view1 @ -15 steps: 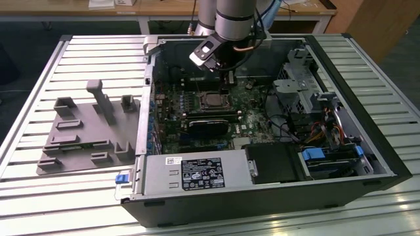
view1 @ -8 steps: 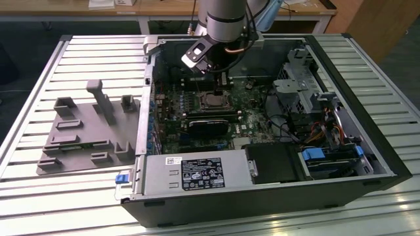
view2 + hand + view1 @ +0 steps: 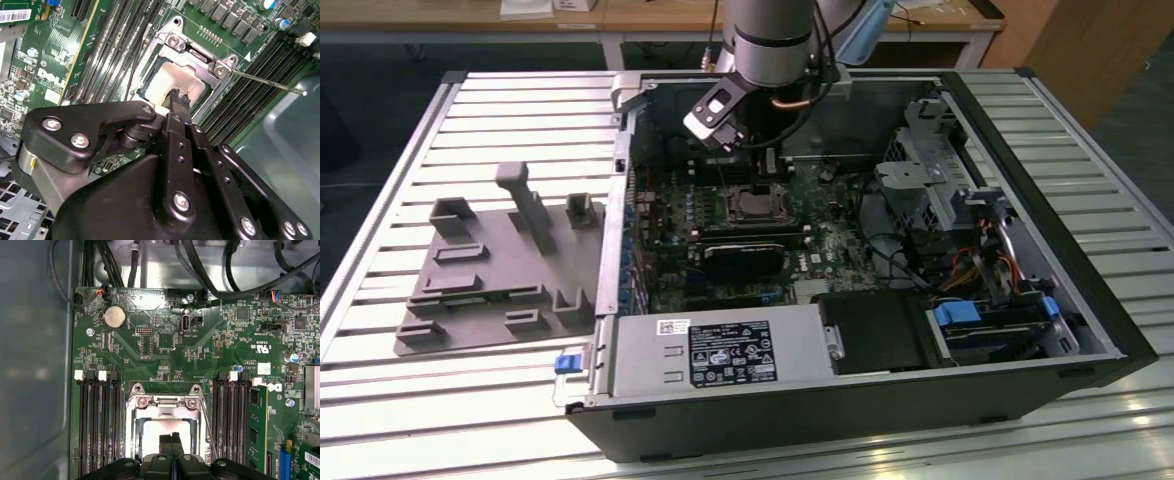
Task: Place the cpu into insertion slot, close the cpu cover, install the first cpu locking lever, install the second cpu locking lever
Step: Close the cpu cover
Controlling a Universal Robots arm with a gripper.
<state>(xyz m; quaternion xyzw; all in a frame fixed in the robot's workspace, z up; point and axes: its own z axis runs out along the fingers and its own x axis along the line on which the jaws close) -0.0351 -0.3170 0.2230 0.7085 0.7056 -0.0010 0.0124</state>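
**boardnoob:** Where's the cpu [image 3: 170, 82] at? And what's the claw doing?

**rigwatcher:** The chip lies flat in the slot [image 3: 754, 206], mid-board. Its pale top shows through the window of the cover [image 3: 165, 412], which looks folded down over it. The gripper [image 3: 179, 97] hangs right above the chip, fingers pinched together with nothing between them. Can't tell if the tips actually touch the metal.

**boardnoob:** How does that stuff handle?

**rigwatcher:** My guess: the chip is light, stiff and slick on top, and what's under it is delicate, so hold it by opposite edges and don't drag it. The cover is thin sheet metal, so push it flat on the frame and stay off the window. The lever [image 3: 265, 82] is a skinny springy rod sticking out beside the socket. I'd take it near the free end.

**boardnoob:** Room to move?

**rigwatcher:** Tight. RAM slots [image 3: 97, 425] flank the socket on both sides, and a black card [image 3: 747, 255] sits just on its near side. The case [image 3: 854, 420] walls it all in, with a drive cage on the exterior view's right. Straight up is the open way.
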